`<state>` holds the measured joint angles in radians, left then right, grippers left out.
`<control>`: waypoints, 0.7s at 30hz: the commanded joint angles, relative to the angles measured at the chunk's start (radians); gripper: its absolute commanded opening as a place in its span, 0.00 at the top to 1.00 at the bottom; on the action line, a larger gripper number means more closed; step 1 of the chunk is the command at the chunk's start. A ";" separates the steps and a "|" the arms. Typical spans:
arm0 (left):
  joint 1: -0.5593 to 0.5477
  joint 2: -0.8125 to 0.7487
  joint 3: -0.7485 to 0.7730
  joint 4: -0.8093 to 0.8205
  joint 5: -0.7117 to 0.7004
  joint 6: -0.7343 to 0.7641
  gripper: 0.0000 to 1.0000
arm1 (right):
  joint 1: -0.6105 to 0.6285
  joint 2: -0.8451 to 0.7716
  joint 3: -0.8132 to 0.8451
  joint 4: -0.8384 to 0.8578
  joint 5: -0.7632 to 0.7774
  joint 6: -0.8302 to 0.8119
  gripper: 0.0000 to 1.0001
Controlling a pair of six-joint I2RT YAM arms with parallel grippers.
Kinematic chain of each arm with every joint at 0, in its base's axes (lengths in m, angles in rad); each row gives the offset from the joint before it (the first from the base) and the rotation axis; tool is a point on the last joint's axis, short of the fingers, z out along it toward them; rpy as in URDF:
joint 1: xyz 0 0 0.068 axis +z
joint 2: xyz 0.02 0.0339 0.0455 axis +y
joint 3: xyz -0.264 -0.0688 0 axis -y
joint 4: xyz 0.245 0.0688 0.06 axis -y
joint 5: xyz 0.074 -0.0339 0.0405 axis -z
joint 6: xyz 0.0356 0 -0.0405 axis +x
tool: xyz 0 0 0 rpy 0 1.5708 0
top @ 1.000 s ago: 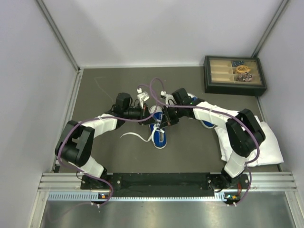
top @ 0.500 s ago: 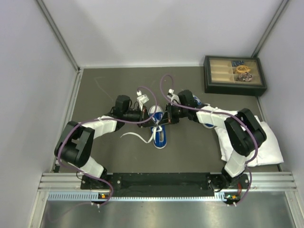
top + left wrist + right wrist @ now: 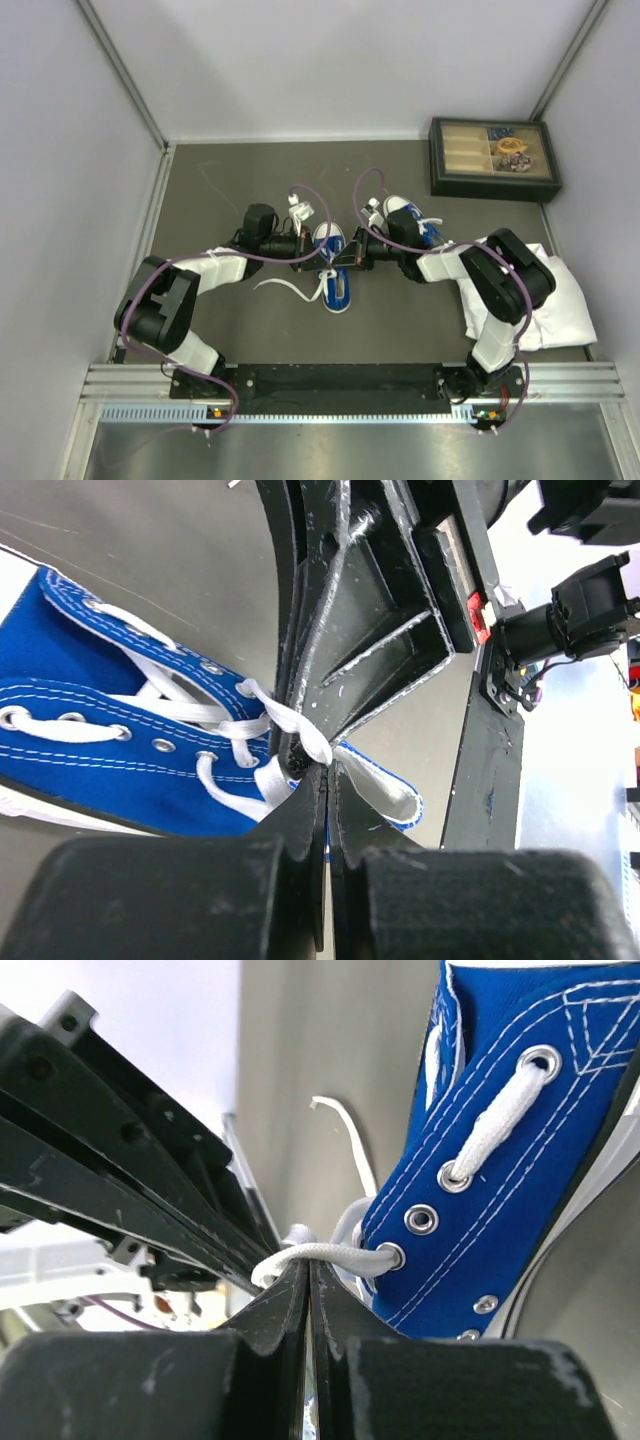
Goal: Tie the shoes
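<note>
One blue sneaker [image 3: 338, 290] with a white toe cap lies mid-table between my two grippers. It fills the left of the left wrist view [image 3: 100, 750] and the right of the right wrist view [image 3: 500, 1190]. My left gripper [image 3: 322, 262] is shut on a white lace [image 3: 300, 730] at the shoe's top eyelets [image 3: 328, 772]. My right gripper [image 3: 348, 260] faces it closely and is shut on a lace [image 3: 330, 1253] that comes out of an eyelet [image 3: 308, 1268]. The second blue sneaker [image 3: 408, 213] lies behind my right arm.
A loose lace end [image 3: 280, 287] trails left of the shoe on the dark mat. A white cloth [image 3: 560, 300] lies under my right arm at the right. A dark compartment box [image 3: 493, 158] stands at the back right. White walls enclose the table.
My right arm has drawn its wrist down and right, uncovering the second sneaker behind it. Its gripper stays at the shoe's laces. My left arm has barely moved.
</note>
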<state>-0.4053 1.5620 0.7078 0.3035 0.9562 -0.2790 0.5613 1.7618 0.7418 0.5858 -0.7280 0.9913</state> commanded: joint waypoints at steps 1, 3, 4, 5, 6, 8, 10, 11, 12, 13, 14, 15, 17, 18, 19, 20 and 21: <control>-0.013 -0.034 -0.011 0.040 0.004 0.006 1.00 | -0.017 0.036 -0.048 0.365 -0.013 0.164 1.00; -0.015 -0.033 -0.013 0.031 0.004 0.009 1.00 | -0.020 0.051 -0.051 0.403 -0.022 0.193 1.00; -0.015 -0.031 -0.013 0.026 0.001 0.014 0.97 | -0.020 0.067 -0.058 0.446 -0.022 0.205 1.00; -0.018 -0.031 -0.008 0.019 -0.002 0.021 0.95 | -0.021 0.077 -0.062 0.469 -0.019 0.217 1.00; -0.020 -0.031 -0.004 -0.003 -0.007 0.035 0.93 | -0.021 0.085 -0.067 0.495 -0.021 0.243 1.00; -0.023 -0.039 0.019 -0.095 -0.019 0.102 0.83 | -0.021 0.109 -0.073 0.561 -0.025 0.262 1.00; -0.020 -0.052 0.042 -0.189 -0.034 0.171 0.76 | -0.021 0.119 -0.074 0.574 -0.028 0.270 1.00; -0.020 -0.072 0.047 -0.217 -0.037 0.196 0.67 | -0.021 0.120 -0.076 0.580 -0.030 0.270 1.00; -0.020 -0.088 0.053 -0.248 -0.049 0.222 0.64 | -0.021 0.125 -0.078 0.595 -0.030 0.270 1.00; -0.021 -0.103 0.059 -0.279 -0.056 0.271 0.62 | -0.021 0.128 -0.082 0.600 -0.030 0.271 1.00; -0.020 -0.137 0.062 -0.347 -0.063 0.312 0.60 | -0.021 0.130 -0.084 0.606 -0.033 0.274 1.00; -0.020 -0.154 0.065 -0.384 -0.068 0.345 0.56 | -0.023 0.134 -0.087 0.612 -0.033 0.274 1.00; -0.012 -0.203 0.084 -0.504 -0.073 0.429 0.54 | -0.023 0.134 -0.090 0.617 -0.031 0.276 1.00; -0.006 -0.215 0.094 -0.532 -0.074 0.454 0.52 | -0.023 0.136 -0.091 0.620 -0.031 0.274 1.00; 0.011 -0.227 0.107 -0.550 -0.068 0.472 0.51 | -0.023 0.136 -0.091 0.618 -0.031 0.273 1.00; 0.025 -0.244 0.111 -0.573 -0.065 0.472 0.51 | -0.023 0.136 -0.091 0.617 -0.031 0.274 1.00; 0.042 -0.249 0.114 -0.583 -0.062 0.468 0.50 | -0.023 0.136 -0.093 0.618 -0.030 0.273 1.00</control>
<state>-0.4099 1.3788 0.7666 -0.1314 0.8879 0.0723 0.5514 1.8927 0.6540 1.1137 -0.7506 1.2610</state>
